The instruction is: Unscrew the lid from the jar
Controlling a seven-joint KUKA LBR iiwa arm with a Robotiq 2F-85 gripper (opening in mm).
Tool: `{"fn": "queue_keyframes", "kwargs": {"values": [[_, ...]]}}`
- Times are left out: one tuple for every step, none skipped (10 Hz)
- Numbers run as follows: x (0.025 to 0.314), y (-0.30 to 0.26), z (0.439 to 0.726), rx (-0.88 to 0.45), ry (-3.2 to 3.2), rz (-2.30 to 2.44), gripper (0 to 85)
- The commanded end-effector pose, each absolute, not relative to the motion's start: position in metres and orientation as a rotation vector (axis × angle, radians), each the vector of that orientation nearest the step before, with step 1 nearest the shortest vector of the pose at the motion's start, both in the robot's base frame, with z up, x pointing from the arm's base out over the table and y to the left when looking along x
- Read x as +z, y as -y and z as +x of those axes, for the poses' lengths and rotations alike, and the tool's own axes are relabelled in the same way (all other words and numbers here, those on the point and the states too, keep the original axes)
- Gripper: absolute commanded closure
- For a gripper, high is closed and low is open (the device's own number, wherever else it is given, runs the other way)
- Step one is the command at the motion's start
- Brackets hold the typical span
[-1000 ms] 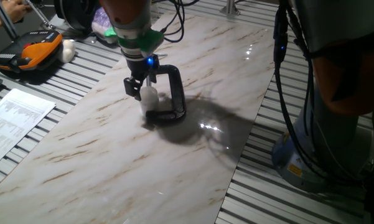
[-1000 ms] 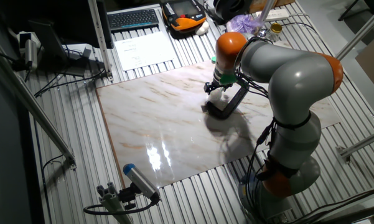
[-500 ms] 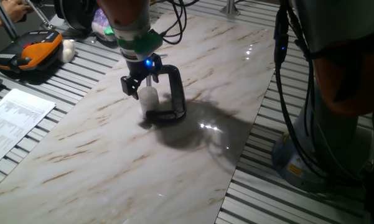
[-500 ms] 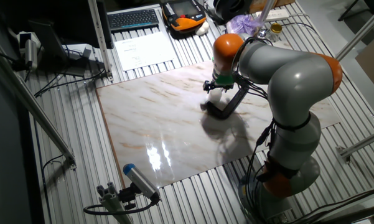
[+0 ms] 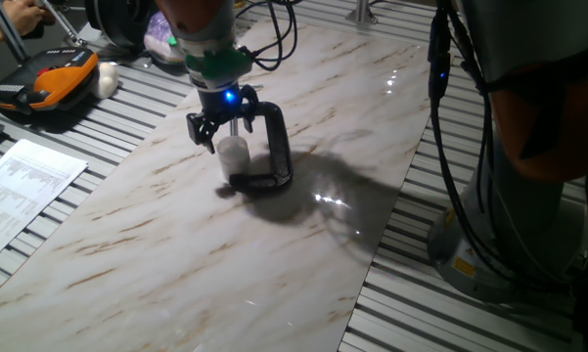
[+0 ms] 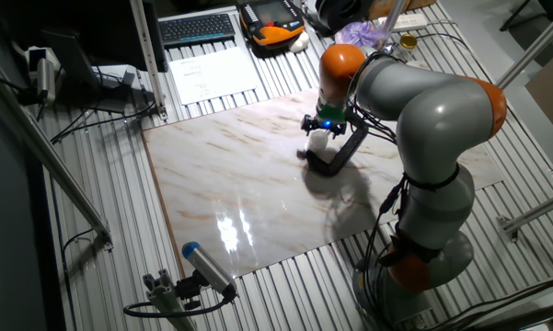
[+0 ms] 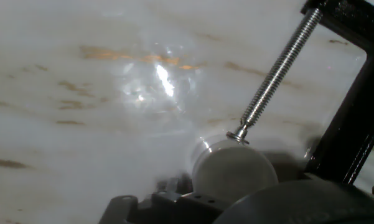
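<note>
Jar (image 5: pixel 234 154) and lid (image 5: pixel 233 144) stand on the marble desk (image 5: pixel 176 244) inside the mouth of a black clamp (image 5: pixel 270 147), whose screw comes down toward the whitish cap. From one fixed view the gripper (image 5: pixel 218 130) hangs just above and slightly to the left of the lid with its jaws spread; a second ago those jaws sat lower, astride the cap, and they have since climbed while the jar has stayed in the same spot. A blue light glows on the hand above. From the other fixed view the arm (image 6: pixel 423 101) reaches over the desk and the gripper (image 6: pixel 318 124) sits over the small white jar (image 6: pixel 320 140), with the clamp (image 6: pixel 342 152) leaning away to the right; here too the hand is a little higher than half a second ago. I cannot tell from either fixed view whether the cap has turned at all. In the hand view the lid (image 7: pixel 233 169) fills the lower middle as a pale round disc, the clamp's threaded screw (image 7: pixel 275 71) touches or nearly touches its far edge, and nothing of the jaws closes on it. My reading is that the hand has let go between turns or is repositioning, so the lid is still on the jar and another grasp is needed.
</note>
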State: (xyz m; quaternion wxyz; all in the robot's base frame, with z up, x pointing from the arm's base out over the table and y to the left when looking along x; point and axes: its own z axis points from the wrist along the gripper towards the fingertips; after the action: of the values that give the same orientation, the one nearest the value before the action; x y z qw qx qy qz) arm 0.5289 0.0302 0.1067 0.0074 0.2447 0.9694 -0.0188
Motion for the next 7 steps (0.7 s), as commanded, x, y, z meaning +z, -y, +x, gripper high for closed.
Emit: {"fn": "queue_keyframes", "kwargs": {"values": [[0.1069, -0.0299, 0.5288, -0.063, -1.567, 2.747, 0.0], [0.1067, -0.0299, 0.5287, -0.063, -1.571, 2.749, 0.0], [0.1065, -0.0300, 0.5286, -0.062, -1.573, 2.748, 0.0], [0.1065, -0.0299, 0.5285, -0.059, -1.577, 2.745, 0.0], [0.1068, -0.0299, 0.5284, -0.061, -1.586, 2.740, 0.0], [0.1069, -0.0299, 0.5285, -0.066, -1.588, 2.739, 0.0], [0.1068, -0.0300, 0.5283, -0.067, -1.594, 2.731, 0.0]]}}
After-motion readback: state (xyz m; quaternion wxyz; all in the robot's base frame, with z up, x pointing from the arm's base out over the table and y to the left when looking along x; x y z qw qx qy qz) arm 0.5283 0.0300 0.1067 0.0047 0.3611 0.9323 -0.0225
